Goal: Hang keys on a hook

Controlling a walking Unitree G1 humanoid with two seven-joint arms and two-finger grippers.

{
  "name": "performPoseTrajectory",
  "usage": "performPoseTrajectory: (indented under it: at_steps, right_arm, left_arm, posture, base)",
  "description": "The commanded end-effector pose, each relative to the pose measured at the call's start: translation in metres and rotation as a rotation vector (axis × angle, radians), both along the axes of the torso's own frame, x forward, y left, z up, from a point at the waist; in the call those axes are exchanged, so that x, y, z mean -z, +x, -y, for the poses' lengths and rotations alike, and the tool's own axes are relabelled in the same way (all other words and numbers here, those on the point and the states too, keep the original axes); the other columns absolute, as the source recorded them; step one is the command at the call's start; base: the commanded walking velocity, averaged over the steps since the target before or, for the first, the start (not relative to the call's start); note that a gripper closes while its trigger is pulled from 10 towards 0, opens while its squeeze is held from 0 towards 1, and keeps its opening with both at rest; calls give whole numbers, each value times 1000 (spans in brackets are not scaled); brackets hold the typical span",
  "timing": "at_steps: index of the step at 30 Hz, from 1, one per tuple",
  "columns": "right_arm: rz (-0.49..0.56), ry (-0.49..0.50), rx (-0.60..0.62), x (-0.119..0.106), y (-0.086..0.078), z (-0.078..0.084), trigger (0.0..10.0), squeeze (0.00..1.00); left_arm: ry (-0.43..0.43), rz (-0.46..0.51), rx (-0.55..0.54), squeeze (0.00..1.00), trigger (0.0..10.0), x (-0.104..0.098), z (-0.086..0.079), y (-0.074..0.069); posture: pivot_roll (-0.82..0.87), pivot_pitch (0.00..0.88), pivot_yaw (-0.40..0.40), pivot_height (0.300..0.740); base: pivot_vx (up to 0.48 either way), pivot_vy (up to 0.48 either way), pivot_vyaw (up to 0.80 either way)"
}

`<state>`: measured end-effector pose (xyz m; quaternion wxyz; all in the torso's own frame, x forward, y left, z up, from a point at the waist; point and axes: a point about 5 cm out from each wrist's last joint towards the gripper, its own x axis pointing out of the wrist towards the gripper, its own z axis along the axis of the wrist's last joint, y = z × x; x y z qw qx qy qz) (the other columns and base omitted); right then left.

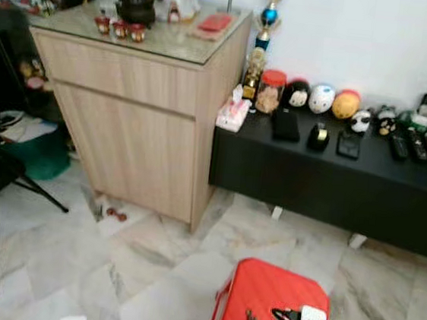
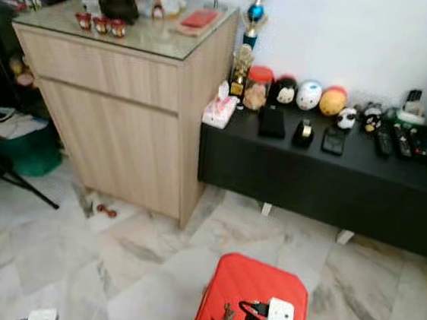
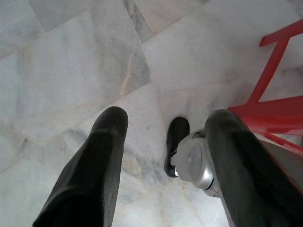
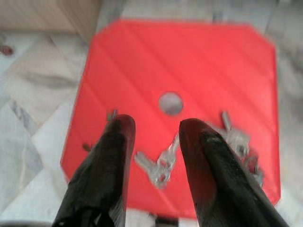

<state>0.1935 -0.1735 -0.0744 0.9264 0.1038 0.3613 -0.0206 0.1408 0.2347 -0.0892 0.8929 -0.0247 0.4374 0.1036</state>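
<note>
Straddling blurred metal keys (image 4: 158,168), black fingers (image 4: 106,165) — apart

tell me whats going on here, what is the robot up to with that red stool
The robot stands over a red plastic stool on the marble floor, with a bunch of keys lying on the seat. Its right gripper hovers just above the keys, fingers open on either side of them, not yet gripping. The left gripper hangs open over the bare floor beside the stool. No hook can be made out.
</note>
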Motion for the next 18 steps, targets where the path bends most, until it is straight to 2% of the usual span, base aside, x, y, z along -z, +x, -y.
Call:
performPoseTrajectory:
  at_steps: [1,3,5,8,10,13,18]
  right_arm:
    - [213,-45,-19,-33,45,8,10000,0]
    - [316,-76,-37,-48,60,10,10000,0]
    - [388,-90,-41,-57,65,9,10000,0]
    - [436,-98,-38,-63,68,9,10000,0]
    - [519,-103,-39,-76,75,7,10000,0]
    - [566,-107,-81,-83,80,3,10000,0]
    - [574,-97,-90,-85,82,2,10000,0]
  left_arm:
    - [3,-25,20,0,10000,2,0,-3]
    - [5,-23,21,0,10000,1,-1,-2]
    - [5,-21,22,0,10000,1,-1,-2]
    - [5,-16,19,0,10000,1,-1,-1]
    - [5,-9,12,0,10000,0,-1,-1]
    - [4,-9,9,0,10000,0,-1,-1]
    - [1,-10,10,0,10000,1,0,-1]
  posture:
    - [160,10,-14,740]
    - [156,10,-13,740]
    - [157,10,-15,740]
    - [156,11,-18,740]
    - [156,11,-18,740]
    - [151,12,-24,740]
    - [153,13,-24,740]
  base:
    - [0,0,0]
    - [0,0,0]
    - [0,0,0]
    - [0,0,0]
    - [0,0,0]
    - [0,0,0]
    - [0,0,0]
